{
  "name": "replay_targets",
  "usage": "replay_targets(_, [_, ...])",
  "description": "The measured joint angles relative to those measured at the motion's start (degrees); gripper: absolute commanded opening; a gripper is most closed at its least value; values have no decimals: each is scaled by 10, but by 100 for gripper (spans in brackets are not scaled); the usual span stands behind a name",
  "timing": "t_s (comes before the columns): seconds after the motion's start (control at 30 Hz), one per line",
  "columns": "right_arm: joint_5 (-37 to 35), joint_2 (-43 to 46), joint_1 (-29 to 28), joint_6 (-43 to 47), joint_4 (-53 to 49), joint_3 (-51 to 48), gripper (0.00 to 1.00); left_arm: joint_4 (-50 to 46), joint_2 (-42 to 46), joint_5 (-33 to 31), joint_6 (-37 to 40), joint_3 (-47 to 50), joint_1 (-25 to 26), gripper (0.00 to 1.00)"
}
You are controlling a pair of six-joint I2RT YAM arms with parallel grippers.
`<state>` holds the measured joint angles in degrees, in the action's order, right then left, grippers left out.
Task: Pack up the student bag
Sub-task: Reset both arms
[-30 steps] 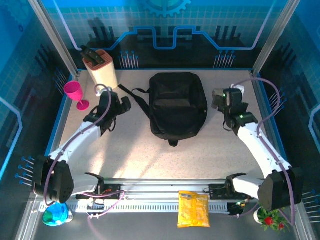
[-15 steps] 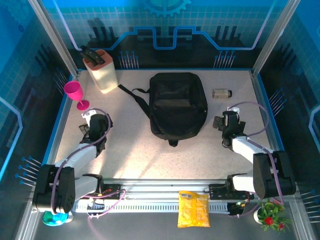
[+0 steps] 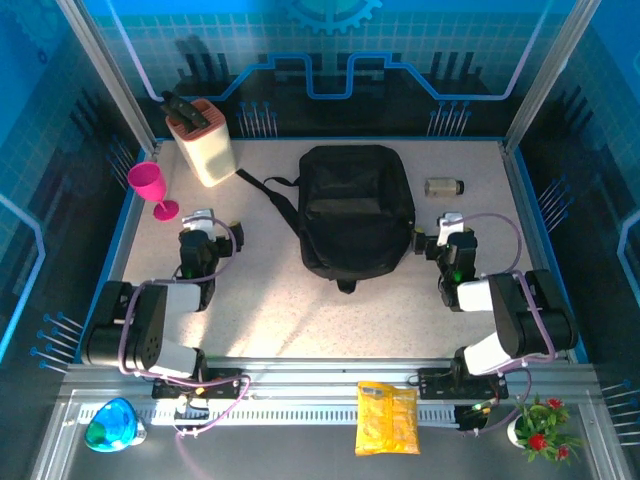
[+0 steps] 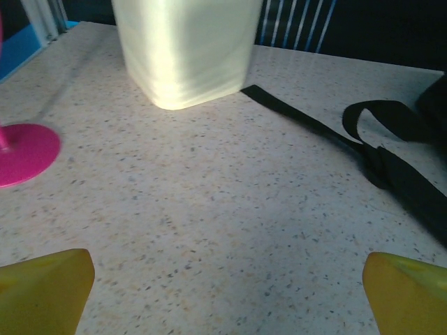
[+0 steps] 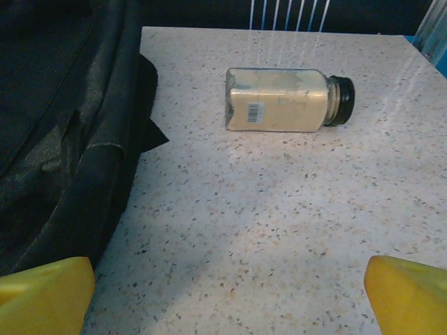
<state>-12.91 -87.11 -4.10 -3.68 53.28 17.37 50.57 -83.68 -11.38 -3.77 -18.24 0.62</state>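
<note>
Pulled both arms back toward 6 o'clock since a second ago, only a little, and lowered them on either side of the backpack. Uncovered the jar (image 3: 443,187) in doing so.

Shows the backpack (image 3: 357,210) lying flat at the middle of the tabletop, black, top toward 12 o'clock, touched by neither arm. Trails a strap (image 4: 307,122) from its 10 o'clock corner toward the cream knife block (image 3: 205,145) standing at 10 o'clock on the tabletop. Sets a pink goblet (image 3: 150,185) upright just beside that block, toward 8 o'clock.

Has the left fingers (image 4: 42,286) released and spread wide, clasping nothing, at 9 o'clock of the backpack and aimed at 12 o'clock, toward the block and the strap. Has the right fingers (image 5: 42,293) likewise released, wide apart and empty, at 3 o'clock of the backpack, short of the jar. Places that jar on its side at 2 o'clock of the backpack, pale powder inside, black cap toward 3 o'clock, near the backpack's edge but not touching. Leaves a yellow packet (image 3: 388,418) at 6 o'clock, across the metal rail in front of the tabletop.
</note>
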Motion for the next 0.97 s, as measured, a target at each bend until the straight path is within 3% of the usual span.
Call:
replay_targets(0.23, [1, -9, -1, 10, 6, 13, 100, 51, -53, 27, 12, 0, 0, 99])
replay_targets(0.97, [-5, -9, -1, 12, -1, 29, 100, 20, -53, 53, 27, -30, 0, 99])
